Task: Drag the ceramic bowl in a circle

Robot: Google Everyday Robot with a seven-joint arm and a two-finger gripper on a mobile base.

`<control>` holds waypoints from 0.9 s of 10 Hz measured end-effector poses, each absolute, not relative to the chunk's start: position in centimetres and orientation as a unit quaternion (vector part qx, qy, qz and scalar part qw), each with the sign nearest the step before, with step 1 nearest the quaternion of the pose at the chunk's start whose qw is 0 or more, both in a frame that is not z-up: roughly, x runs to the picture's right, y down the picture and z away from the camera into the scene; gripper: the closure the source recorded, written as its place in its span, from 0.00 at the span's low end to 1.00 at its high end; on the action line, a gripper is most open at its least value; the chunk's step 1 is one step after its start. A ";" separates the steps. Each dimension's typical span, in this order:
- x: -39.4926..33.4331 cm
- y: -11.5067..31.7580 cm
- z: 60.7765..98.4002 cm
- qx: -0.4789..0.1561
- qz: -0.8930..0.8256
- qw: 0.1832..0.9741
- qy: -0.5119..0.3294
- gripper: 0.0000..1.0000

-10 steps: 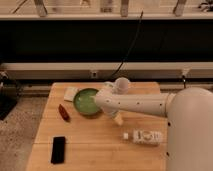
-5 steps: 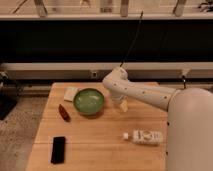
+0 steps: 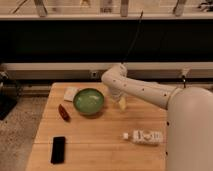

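Observation:
The ceramic bowl is round, shallow and glossy green, and stands on the wooden table left of centre near the far edge. My white arm reaches in from the right. Its gripper hangs down just beside the bowl's right rim. It does not touch the rim.
A white pad lies at the bowl's far left. A red pepper-like item lies to its left front. A black phone lies at the front left. A plastic bottle lies on its side at the right.
The arm's wrist has risen and pulled back a little from a second ago, uncovering the bowl's right side. The bowl has not moved.

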State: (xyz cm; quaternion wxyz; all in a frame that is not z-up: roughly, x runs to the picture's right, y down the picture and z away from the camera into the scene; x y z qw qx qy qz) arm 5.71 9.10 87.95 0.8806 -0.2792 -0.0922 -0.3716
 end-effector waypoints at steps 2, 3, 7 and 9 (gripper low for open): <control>3.8 9.7 87.5 -0.279 -0.389 0.871 -0.111 0.20; 2.6 10.1 87.5 -0.280 -0.397 0.866 -0.120 0.20; 1.2 11.9 88.4 -0.293 -0.414 0.851 -0.138 0.25; 1.2 12.5 88.4 -0.295 -0.417 0.848 -0.141 0.41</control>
